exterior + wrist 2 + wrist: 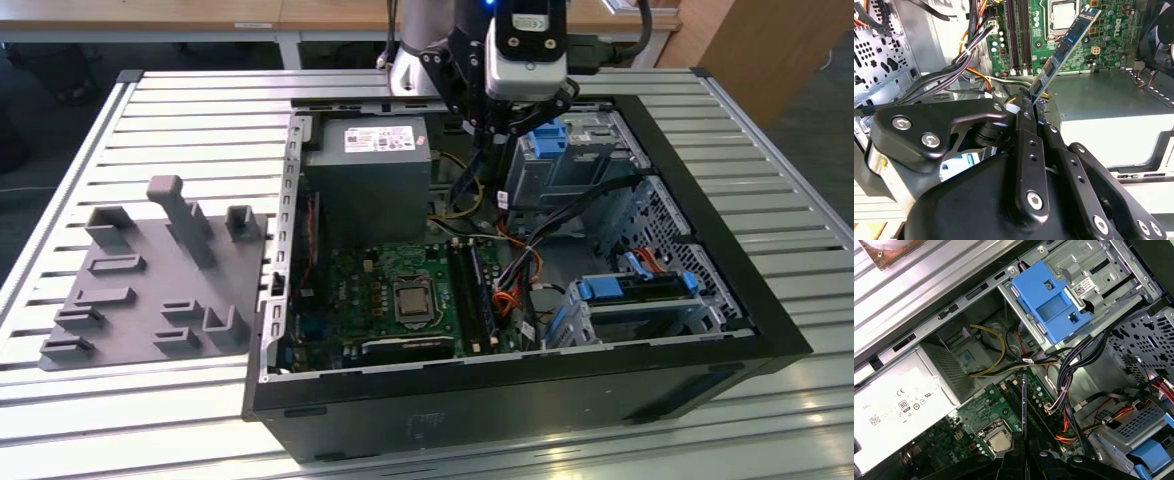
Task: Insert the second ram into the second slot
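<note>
Jaws closed on one end of the second ram (1061,52): the gripper (1029,102) pinches the dark-blue stick between its black fingers (1024,130). The rest of the stick juts out past the fingertips, its chips and pale label showing in the second wrist view. In the first wrist view the stick appears edge-on, a thin dark line running out from the jaws.

Beyond its free end lies the green motherboard (1079,47), with the long black memory slots (1019,30) and the processor socket (1061,12) just beside them. The stick is in the air, apart from the slots and not seated.

To one side of the jaws a bundle of black cables (949,70) runs toward a perforated metal cage (884,55). To the other side sits the grey power supply (899,400). A light-blue drive bracket (1051,300) lies farther out, past the cables.

In the exterior view the gripper hangs over the open computer case (534,400), above the board.
</note>
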Controlling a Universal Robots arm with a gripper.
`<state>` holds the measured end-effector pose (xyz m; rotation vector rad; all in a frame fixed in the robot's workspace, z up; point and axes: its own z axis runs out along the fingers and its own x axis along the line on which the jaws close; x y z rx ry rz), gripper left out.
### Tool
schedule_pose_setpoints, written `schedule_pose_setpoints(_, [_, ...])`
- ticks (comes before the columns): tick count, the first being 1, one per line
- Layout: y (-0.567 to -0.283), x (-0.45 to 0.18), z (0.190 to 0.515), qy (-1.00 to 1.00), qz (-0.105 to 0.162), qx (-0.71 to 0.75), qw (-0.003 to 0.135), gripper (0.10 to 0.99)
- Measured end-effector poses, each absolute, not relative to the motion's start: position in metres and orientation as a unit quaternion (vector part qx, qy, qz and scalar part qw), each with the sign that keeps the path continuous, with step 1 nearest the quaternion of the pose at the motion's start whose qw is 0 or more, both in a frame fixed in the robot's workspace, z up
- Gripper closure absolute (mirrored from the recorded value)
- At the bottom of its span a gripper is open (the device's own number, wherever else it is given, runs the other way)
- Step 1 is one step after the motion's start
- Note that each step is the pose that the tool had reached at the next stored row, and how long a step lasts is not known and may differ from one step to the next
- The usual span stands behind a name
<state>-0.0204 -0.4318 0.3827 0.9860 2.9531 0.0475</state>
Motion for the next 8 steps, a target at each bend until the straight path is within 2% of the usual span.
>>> schedule_pose_setpoints(8, [-0.4318, -0.0204, 0.3827, 0.944, 0.015, 0.33, 0.014, 0.949])
